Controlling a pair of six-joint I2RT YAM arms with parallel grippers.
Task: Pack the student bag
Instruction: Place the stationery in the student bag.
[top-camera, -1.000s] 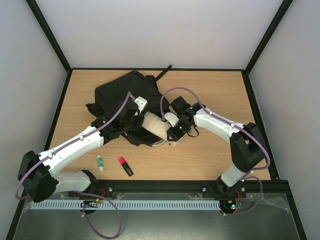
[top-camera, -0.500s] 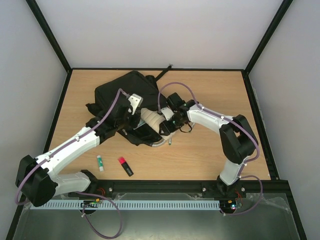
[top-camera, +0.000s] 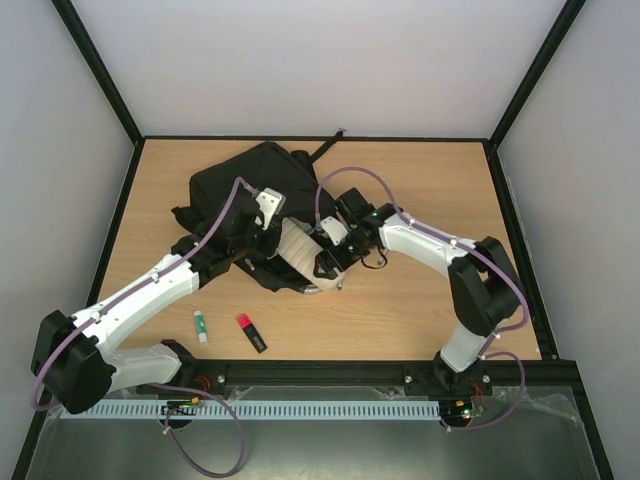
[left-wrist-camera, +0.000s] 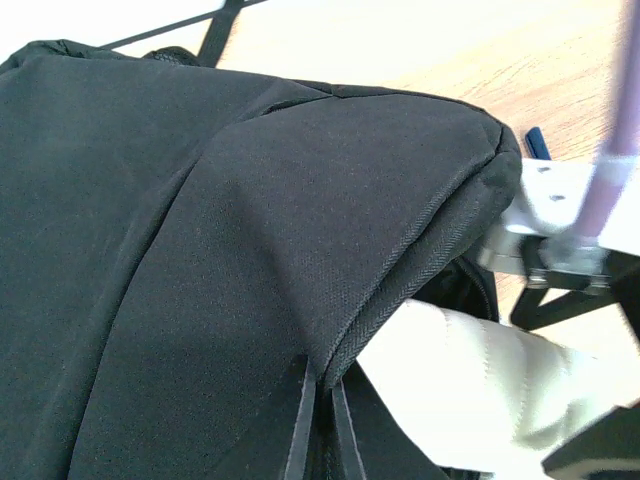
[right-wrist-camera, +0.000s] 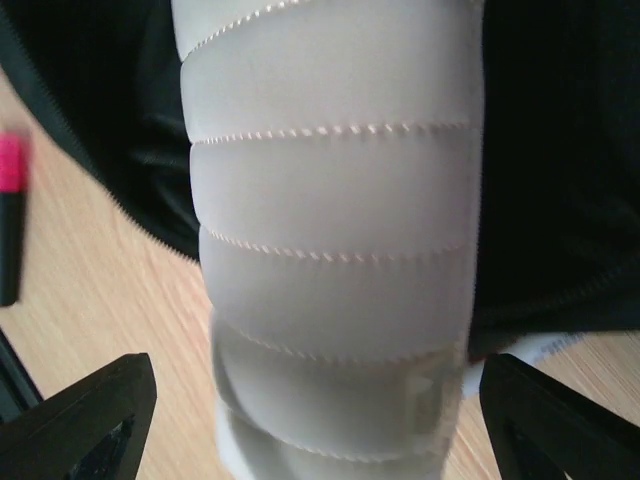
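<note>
The black student bag lies far left on the surface, its flap edge pinched by the left gripper. The right gripper is spread wide around a white quilted pouch at the bag's mouth.

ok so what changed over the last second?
The right claw, with the white pouch between its fingers, moved left and slightly away from the bases. This pushed the pouch deeper under the flap of the student bag. The left claw shifted a little to the left with the flap it pinches. The glue stick and highlighter stayed put.
</note>
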